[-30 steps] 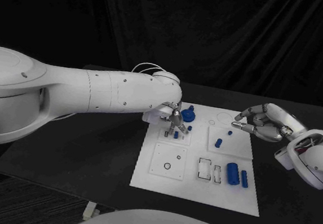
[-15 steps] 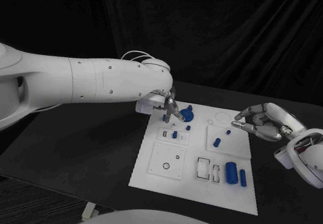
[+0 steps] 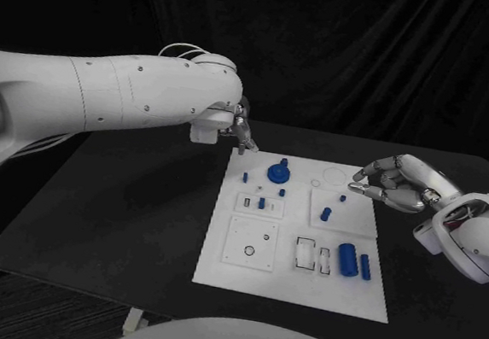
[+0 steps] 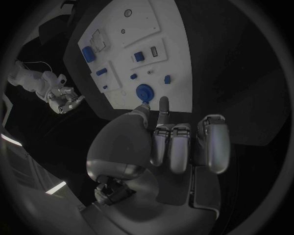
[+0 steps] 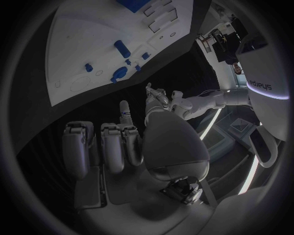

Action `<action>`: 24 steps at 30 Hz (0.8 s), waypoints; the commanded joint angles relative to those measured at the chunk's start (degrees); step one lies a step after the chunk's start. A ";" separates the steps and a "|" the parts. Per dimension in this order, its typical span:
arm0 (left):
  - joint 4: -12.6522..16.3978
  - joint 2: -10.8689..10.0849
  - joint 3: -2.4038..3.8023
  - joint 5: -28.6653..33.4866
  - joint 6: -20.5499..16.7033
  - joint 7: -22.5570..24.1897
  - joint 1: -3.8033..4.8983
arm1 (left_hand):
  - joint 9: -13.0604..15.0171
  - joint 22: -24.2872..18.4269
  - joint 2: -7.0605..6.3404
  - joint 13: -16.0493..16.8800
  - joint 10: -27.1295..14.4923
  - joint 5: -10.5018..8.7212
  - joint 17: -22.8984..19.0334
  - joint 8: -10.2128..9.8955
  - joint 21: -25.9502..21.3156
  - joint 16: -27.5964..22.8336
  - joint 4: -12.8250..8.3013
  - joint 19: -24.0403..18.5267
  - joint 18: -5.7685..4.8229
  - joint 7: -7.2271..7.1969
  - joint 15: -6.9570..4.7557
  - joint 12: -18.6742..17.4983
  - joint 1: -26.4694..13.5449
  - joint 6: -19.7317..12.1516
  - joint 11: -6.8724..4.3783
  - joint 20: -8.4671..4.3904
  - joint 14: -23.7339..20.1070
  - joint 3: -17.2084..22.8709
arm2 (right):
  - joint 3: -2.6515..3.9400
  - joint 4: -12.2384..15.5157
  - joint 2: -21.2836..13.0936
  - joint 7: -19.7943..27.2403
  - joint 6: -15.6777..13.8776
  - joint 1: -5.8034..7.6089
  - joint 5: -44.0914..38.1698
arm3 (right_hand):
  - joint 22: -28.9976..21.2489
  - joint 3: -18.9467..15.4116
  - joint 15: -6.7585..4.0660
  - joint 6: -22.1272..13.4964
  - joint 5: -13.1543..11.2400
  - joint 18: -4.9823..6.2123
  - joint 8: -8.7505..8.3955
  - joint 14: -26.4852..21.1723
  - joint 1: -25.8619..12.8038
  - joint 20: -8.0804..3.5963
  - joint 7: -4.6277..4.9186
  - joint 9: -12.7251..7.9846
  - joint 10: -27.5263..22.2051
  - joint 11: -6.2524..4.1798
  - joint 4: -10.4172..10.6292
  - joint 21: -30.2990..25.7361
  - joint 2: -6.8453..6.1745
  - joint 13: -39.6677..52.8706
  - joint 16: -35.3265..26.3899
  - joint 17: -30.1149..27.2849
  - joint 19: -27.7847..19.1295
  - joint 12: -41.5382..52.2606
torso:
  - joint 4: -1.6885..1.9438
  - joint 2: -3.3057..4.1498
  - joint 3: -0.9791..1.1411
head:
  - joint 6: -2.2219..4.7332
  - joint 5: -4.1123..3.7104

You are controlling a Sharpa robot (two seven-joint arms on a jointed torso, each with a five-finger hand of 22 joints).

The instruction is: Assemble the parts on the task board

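- Board (image 3: 256,277): white plate flat on the black table (image 3: 100,226), lying between the two arms, with shallow outlined recesses across it.
- Parts: a round blue disc (image 3: 277,174) with a knob stands near the board's far edge; small blue pegs (image 3: 262,202) sit in and near a square recess just in front of it; another short peg (image 3: 325,213) is in the square toward the right side; two blue cylinders (image 3: 348,259) lie side by side near the board's near right corner, beside a row of rectangular slots.
- Left hand (image 3: 238,130): over the table just past the board's far left corner, above the surface. In the left wrist view (image 4: 168,142) most fingers are curled in against the palm and one finger reaches forward toward the disc (image 4: 143,91); nothing is held in it.
- Right hand (image 3: 394,185): off the board's right side near its far right corner, raised off the table. Its fingers are curled in, thumb and fingertip nearly meeting; in the right wrist view (image 5: 125,142) no part is seen between them.
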 commanded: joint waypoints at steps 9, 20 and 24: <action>-7.43 4.03 0.04 2.03 5.56 1.80 -1.00 | -0.17 5.80 -0.40 15.06 5.87 -3.94 15.10 1.35 0.39 0.15 1.02 0.35 -0.15 -0.24 0.48 -0.25 0.23 1.65 0.27 0.18 5.95 -1.17 | 0.03 0.48 -0.30 0.07 -0.22 -0.11 -0.02 | 14.27 -0.30 0.39 0.09 0.45 0.16 -0.33 6.00 0.33 0.33 0.14 -0.07 6.16 0.45 0.13 0.24 0.44 15.05 0.15 15.10 4.55 0.15 | 0.01 0.16 -0.01 | 0.00 -0.40; -12.73 7.00 0.05 0.98 8.16 2.18 -2.77 | -0.34 5.82 -0.69 15.06 5.87 -3.08 15.10 1.04 0.12 0.15 0.62 0.15 -0.10 -0.01 0.53 -0.25 1.17 0.32 0.39 0.19 5.95 -1.53 | 0.03 0.25 0.17 -0.17 0.36 -0.11 -0.02 | 14.26 -0.29 0.40 0.05 0.64 0.17 -0.37 6.00 0.33 0.34 0.16 -0.08 6.16 0.45 0.19 0.21 0.65 15.05 0.15 15.10 4.54 0.15 | -0.11 0.53 -0.40 | 0.00 -0.11; -13.79 7.74 0.05 0.89 8.82 2.31 -3.49 | -0.82 5.84 -0.60 15.06 5.87 -2.77 15.10 0.51 0.04 0.15 0.51 0.10 -0.09 0.20 0.67 -0.25 1.58 -0.23 0.57 0.28 5.95 -1.44 | 0.03 0.24 0.24 -0.19 0.43 -0.11 -0.02 | 14.26 -0.29 0.40 0.05 0.64 0.17 -0.37 6.00 0.33 0.34 0.16 -0.08 6.16 0.45 0.19 0.21 0.65 15.05 0.15 15.10 4.54 0.15 | -0.07 0.46 -0.33 | 0.00 -0.19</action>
